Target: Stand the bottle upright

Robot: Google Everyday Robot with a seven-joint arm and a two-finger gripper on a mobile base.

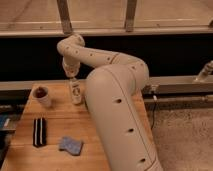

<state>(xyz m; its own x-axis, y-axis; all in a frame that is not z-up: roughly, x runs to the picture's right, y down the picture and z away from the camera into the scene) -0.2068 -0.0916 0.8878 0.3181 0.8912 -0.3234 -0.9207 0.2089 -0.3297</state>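
I see the gripper (72, 76) at the far side of the table (55, 120), pointing straight down, right over the top of the bottle (76, 94). Can't tell from here whether it's apart, together or clamped on the bottle, and I can't make out contact either. Bottle reads upright, base on the wood, whitish label facing me, near the table's back edge. Cup (43, 97) with dark contents stands to its left, near but apart. Closer to me on the left lies a black oblong (39, 131), long side running front to back. Just right of that and a bit nearer is a blue cloth (70, 145), lying flat. The arm (115, 110) rises from lower right, bends at the top and drops to the gripper. Its big lower link hides the table's right part.
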